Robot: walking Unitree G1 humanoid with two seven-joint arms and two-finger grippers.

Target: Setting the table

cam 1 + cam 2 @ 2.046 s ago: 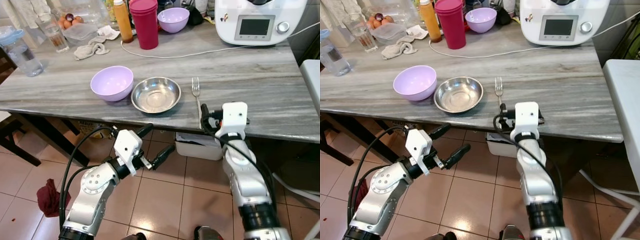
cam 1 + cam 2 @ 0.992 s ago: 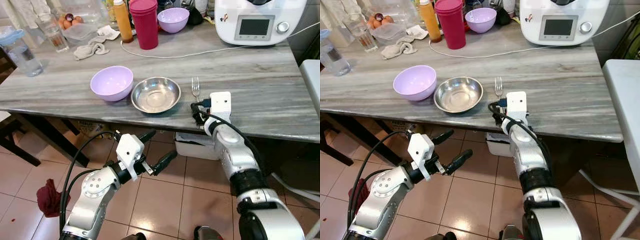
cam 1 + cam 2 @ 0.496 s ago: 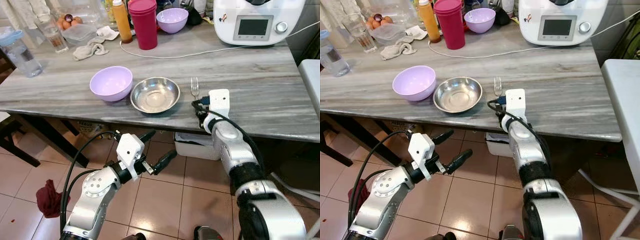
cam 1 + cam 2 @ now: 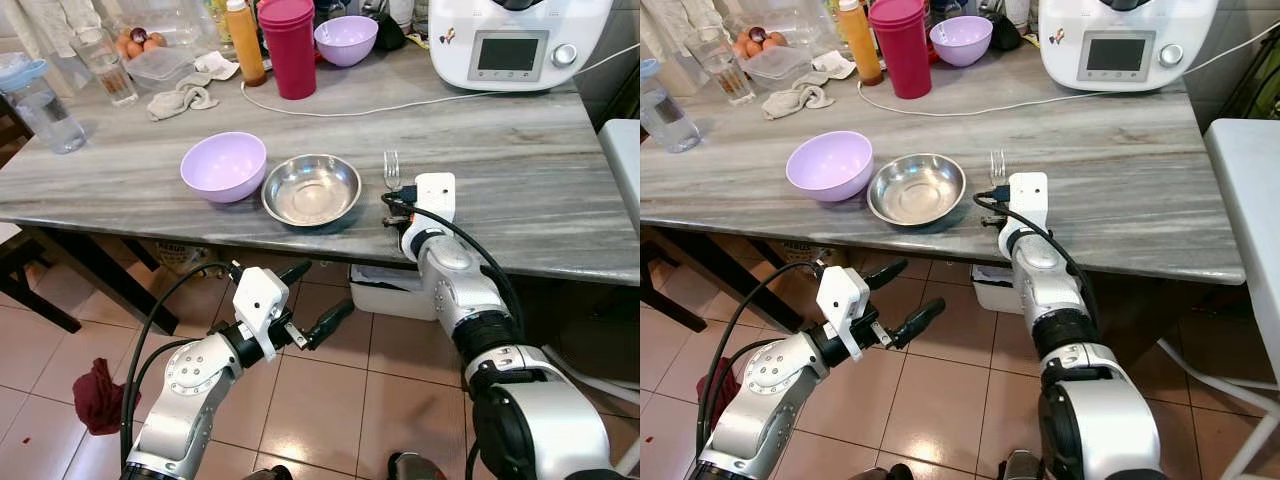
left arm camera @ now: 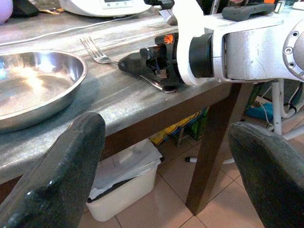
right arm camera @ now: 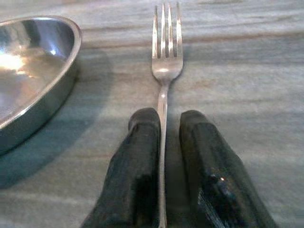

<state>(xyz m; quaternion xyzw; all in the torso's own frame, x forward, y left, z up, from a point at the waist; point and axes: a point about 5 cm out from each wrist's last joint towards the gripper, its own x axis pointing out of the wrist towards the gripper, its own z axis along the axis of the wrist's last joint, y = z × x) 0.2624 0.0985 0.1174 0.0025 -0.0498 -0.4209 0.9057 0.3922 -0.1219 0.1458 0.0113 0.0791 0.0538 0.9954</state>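
Observation:
A silver fork lies flat on the grey table, just right of the steel bowl, tines pointing away from me. My right gripper rests on the tabletop over the fork's handle. In the right wrist view its two fingers straddle the handle; they are narrowly open, with a slit between the handle and one finger. A lilac bowl stands left of the steel bowl. My left gripper hangs open and empty below the table edge, over the floor.
At the back stand a red tumbler stack, an orange bottle, a second lilac bowl, a white kitchen machine and a white cable. A water jar is far left. A white bin sits under the table.
My right gripper has slid forward from the table edge along the fork's handle toward the tines. The fork has hardly moved. The left arm dropped slightly and then held still.

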